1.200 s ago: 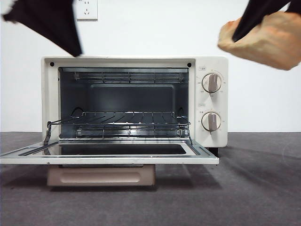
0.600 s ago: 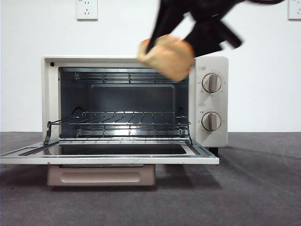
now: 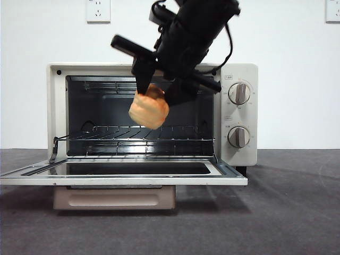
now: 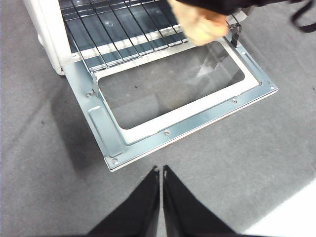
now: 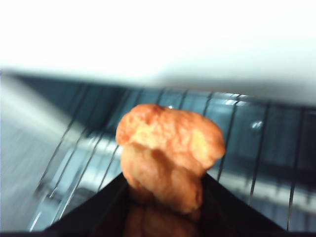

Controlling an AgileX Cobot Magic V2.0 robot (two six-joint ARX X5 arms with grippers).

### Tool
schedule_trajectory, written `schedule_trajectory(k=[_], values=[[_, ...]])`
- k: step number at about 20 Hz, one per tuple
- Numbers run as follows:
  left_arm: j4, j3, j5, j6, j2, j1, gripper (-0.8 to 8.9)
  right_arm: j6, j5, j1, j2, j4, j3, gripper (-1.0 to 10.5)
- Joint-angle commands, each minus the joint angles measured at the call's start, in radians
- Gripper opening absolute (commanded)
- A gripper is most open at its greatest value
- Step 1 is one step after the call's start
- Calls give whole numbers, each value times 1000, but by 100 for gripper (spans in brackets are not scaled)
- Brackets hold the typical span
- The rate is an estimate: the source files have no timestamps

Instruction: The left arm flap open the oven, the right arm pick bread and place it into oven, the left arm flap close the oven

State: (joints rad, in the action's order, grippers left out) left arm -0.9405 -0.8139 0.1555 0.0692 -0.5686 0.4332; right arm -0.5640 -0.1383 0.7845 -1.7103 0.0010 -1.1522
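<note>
The oven (image 3: pixel 154 114) stood with its door (image 3: pixel 122 174) already flapped down. The right tool (image 3: pixel 159 93) gripped the bread (image 3: pixel 149 109) above the rack (image 3: pixel 133 139), not yet released. The left tool (image 4: pixel 161 173), jaws closed and empty, waited; closing remained.

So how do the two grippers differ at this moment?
The right gripper is shut on the bread, held above the oven rack at the open door; the left gripper is shut on nothing, back over the table in front of the door. Both have black fingers.

Bright, even light; the right wrist view is motion-blurred, its upper part washed out white.
</note>
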Motion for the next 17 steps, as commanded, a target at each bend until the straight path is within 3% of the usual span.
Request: schedule_trajectory(k=[1,10,17], values=[[-2,-6,-1,3,1,3,16,-46,-48,11,-45,40,-26,160],[-34,-6,-1,2,22,3,16,-57,-108,11,-87,77,-26,238],[-39,-6,-1,3,29,3,16,-58,-120,11,-87,66,-26,426]])
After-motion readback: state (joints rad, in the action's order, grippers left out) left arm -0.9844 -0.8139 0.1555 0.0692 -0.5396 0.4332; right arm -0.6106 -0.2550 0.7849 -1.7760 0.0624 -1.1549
